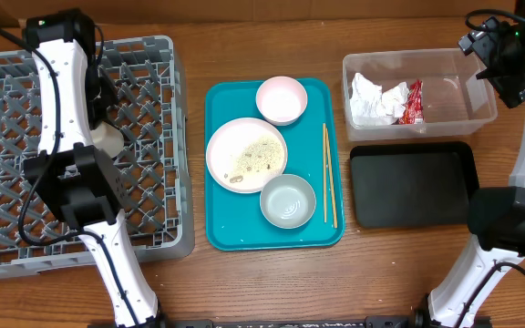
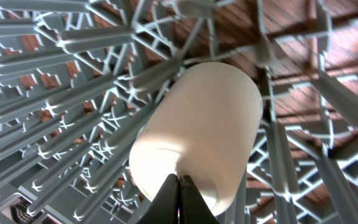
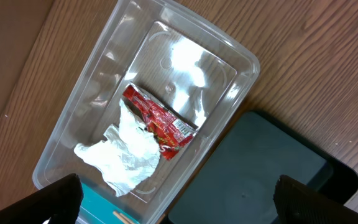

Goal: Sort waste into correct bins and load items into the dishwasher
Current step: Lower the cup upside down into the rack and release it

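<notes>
My left gripper [image 2: 179,179] is shut and empty against the outside of the small white cup [image 2: 197,124] and holds it down among the prongs of the grey dishwasher rack [image 1: 153,210]. The cup shows beside my left arm in the overhead view [image 1: 109,138]. My right gripper [image 3: 179,202] is open and empty above the clear tub [image 3: 104,74]. That tub holds the crumpled napkin [image 3: 126,152] and the red wrapper [image 3: 157,118]. The black tray [image 1: 413,187] lies empty in front of the tub. The plate [image 1: 246,155] carries rice-like scraps [image 1: 258,157].
A teal tray [image 1: 221,232] in the middle holds the plate, a pink-white bowl [image 1: 282,98], a grey bowl [image 1: 288,200] and the chopsticks [image 1: 329,173] along its right side. The rack fills the table's left side.
</notes>
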You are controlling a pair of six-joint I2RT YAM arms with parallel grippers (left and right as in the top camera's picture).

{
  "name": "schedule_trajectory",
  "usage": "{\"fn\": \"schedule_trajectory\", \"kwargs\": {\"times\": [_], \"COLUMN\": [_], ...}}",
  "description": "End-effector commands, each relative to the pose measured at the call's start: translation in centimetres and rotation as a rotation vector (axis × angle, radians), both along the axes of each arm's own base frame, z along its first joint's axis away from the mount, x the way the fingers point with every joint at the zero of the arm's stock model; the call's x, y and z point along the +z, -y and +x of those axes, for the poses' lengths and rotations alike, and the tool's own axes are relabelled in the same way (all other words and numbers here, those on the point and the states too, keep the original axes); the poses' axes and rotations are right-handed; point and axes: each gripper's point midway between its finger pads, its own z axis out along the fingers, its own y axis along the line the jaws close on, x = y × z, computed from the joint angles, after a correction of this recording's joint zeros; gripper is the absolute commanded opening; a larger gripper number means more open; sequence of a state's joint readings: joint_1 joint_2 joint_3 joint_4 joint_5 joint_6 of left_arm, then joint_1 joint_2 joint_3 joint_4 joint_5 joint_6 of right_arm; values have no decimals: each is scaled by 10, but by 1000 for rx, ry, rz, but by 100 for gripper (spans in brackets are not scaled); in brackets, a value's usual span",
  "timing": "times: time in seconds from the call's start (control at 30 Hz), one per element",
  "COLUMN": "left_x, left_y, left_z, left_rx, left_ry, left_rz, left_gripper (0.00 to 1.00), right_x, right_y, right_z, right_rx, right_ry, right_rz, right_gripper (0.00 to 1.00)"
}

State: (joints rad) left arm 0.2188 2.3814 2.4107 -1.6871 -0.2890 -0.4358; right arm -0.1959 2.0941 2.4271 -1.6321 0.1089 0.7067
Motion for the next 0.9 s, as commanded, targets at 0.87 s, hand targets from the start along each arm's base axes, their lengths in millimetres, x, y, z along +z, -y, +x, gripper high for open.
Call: {"fn": "schedule_trajectory", "kwargs": {"times": [0.87], "left_x": [140], "left_y": [216], "left_z": [-13], "left_rx": [-601], "left_ry": [380], "left_rz": [-542], "left_gripper": [11], "right_x": [3], "right_y": [2], "right_z": [-1], "right_rx": [-9], "right_ry": [10], "right_rz": [-10], "right_gripper": [100]}}
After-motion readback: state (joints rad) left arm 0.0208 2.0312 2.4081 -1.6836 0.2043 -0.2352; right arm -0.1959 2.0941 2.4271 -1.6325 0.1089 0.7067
